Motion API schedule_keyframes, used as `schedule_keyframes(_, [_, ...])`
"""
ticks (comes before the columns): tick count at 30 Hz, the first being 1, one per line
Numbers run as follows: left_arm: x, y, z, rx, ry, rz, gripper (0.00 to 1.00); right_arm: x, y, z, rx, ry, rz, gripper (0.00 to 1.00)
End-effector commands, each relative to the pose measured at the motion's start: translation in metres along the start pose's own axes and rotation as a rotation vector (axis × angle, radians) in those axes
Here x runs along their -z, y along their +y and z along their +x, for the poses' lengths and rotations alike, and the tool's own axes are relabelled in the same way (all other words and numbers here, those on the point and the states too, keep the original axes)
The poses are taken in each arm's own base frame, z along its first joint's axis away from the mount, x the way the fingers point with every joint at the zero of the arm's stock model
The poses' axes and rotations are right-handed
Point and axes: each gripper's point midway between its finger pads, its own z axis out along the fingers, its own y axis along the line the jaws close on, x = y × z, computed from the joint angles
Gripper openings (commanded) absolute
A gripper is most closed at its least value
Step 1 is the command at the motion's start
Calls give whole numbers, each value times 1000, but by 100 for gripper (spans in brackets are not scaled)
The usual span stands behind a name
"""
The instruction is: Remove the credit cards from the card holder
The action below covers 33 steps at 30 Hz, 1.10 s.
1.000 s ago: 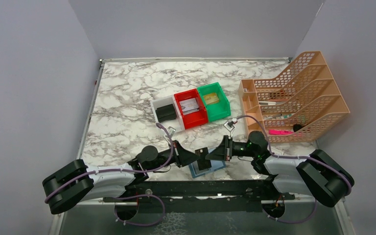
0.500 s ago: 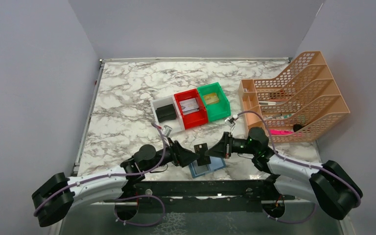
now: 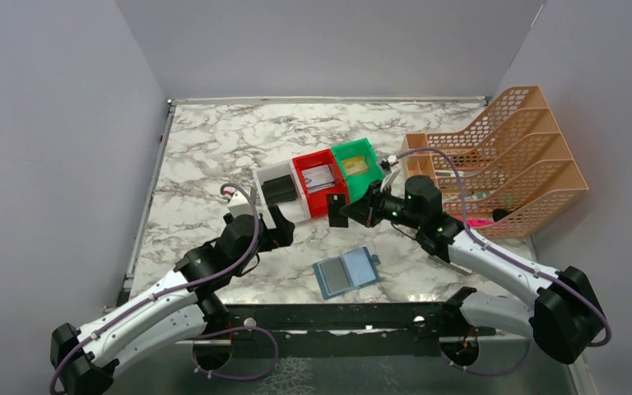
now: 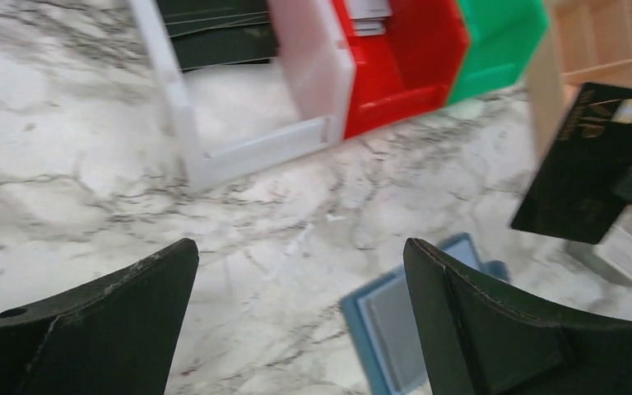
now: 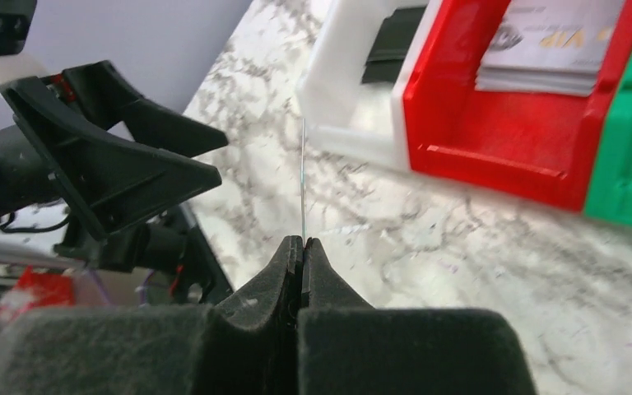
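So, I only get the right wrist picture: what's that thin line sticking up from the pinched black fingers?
Observer: That's a black card seen edge-on; the right gripper is shut on it.
Operator: And where's the card holder?
Observer: The teal card holder lies open and flat on the marble table, near its front edge.
Operator: Anything inside that green bin?
Observer: Yes, the green bin has a yellowish card in it.
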Motion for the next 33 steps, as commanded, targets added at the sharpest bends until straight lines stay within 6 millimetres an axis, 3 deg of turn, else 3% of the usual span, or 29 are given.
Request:
schedule_keyframes(1, [0, 49, -11, -109, 9, -239, 99, -13, -16, -28, 132, -43, 135, 1])
schedule_keyframes(6, [-2, 70, -39, -25, -52, -296, 99, -35, 0, -51, 313, -82, 164, 1])
schedule_keyframes(12, [-10, 103, -54, 89, -44, -347, 99, -81, 27, -51, 602, -93, 169, 1])
schedule_keyframes(18, [6, 130, -65, 157, -113, -452, 99, -120, 49, -42, 945, -129, 125, 1])
schedule_keyframes(24, [29, 133, -78, 164, -194, -482, 99, -158, 36, -41, 1141, -114, 181, 2])
schedule_keyframes(29, [33, 129, -81, 161, -217, -456, 99, -183, 17, -43, 1252, -96, 261, 4])
schedule_keyframes(33, [30, 129, -82, 154, -222, -453, 99, -203, -3, -33, 1349, -37, 306, 6])
